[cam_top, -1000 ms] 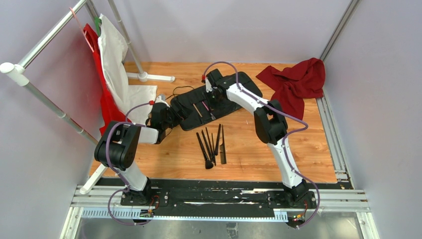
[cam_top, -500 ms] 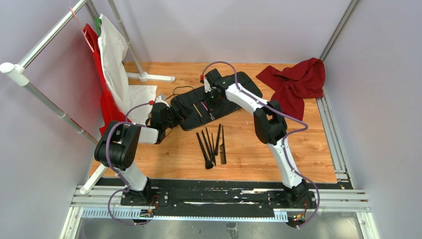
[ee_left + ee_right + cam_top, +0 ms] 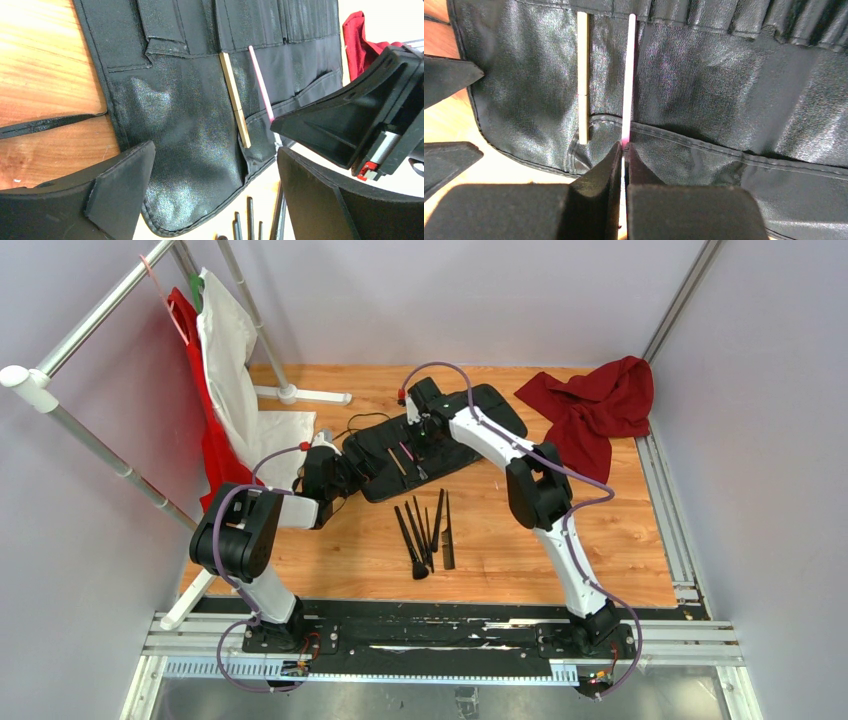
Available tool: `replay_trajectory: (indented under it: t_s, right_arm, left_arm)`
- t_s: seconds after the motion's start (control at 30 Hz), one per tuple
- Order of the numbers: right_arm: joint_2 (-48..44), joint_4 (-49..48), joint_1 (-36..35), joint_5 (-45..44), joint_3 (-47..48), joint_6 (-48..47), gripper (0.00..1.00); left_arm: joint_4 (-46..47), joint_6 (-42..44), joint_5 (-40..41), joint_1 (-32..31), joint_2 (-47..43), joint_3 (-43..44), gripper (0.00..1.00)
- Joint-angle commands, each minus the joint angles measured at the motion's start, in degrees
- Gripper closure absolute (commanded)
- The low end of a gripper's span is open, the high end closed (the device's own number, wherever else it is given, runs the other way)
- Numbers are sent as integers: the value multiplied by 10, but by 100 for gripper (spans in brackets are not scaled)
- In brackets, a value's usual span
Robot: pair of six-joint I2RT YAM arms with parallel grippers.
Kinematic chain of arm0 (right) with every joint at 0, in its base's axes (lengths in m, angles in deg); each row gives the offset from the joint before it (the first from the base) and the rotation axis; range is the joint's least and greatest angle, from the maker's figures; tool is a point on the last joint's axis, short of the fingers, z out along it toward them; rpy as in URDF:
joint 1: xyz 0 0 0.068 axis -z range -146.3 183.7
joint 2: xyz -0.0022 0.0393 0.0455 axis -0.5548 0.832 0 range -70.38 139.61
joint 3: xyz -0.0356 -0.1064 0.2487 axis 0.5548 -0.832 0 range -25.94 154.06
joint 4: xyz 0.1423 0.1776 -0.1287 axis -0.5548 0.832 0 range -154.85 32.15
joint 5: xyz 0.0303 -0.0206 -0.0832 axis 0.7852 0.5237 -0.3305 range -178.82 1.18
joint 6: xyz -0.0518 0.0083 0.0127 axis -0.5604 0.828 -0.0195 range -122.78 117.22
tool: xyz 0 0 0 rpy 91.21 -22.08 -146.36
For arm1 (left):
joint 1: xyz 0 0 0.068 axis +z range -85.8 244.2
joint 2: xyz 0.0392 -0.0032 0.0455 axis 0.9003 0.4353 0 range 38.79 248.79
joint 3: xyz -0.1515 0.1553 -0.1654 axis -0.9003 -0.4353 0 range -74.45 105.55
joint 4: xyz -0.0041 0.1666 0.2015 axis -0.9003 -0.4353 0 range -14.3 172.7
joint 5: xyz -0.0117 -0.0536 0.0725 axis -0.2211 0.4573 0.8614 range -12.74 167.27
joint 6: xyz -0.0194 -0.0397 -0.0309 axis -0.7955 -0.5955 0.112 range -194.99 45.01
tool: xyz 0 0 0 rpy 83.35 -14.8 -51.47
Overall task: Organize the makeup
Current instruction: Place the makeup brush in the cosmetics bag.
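Left arm and right arm: white links, black joints; purple cables run alongside, seemingly red-tipped; right gripper fingers are matte black.

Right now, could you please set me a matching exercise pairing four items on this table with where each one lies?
Things:
1 pink-handled brush
2 tan-handled brush
3 loose black brushes
4 red cloth

Places:
A bare wood beside the case
B pinched by the right claw
C far right corner of the table
D in the case, ungripped

Pairs: 1-B, 2-D, 3-A, 4-C.
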Motion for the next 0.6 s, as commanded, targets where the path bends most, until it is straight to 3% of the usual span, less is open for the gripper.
replay_trajectory:
  t_s: [0.0,0.57]
  right_arm:
    - [19,16,-8,6,16,0,99]
    - [-6,5,-8,2,-32,1,99]
  left_arm:
    - [-8,0,-2,4,10,-1,2]
    - [-8,1,-1,4,10,-1,2]
